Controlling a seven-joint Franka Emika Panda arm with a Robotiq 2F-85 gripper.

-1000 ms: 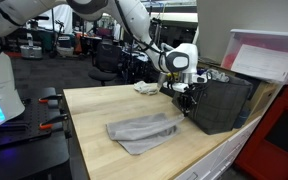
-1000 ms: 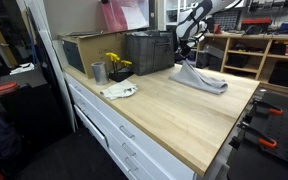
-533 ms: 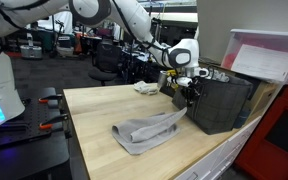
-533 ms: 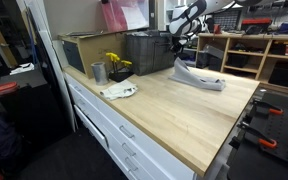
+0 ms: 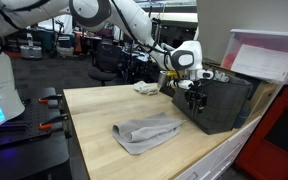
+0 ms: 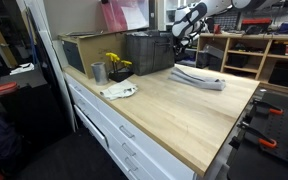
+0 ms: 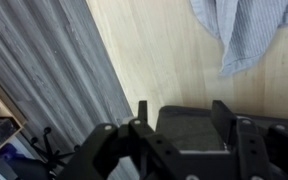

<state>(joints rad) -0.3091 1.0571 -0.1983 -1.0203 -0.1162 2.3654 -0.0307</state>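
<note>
**A:** What is showing here?

**B:** A wooden tabletop [image 5: 94,110] is carrying a dark crate [image 5: 222,100]. A grey cloth [image 5: 147,132] is lying rumpled in front of the crate, just beside its wall. The tool [image 5: 193,97] is hanging close against the crate, off to one side of the cloth's nearest end. Its fingers are standing apart and gripping nothing.

**A:** What could be going wrong from here?

**B:** Working this near the crate, a finger is likely risking a knock against its wall. It could also be catching only a loose fold, which may slip free.
</note>
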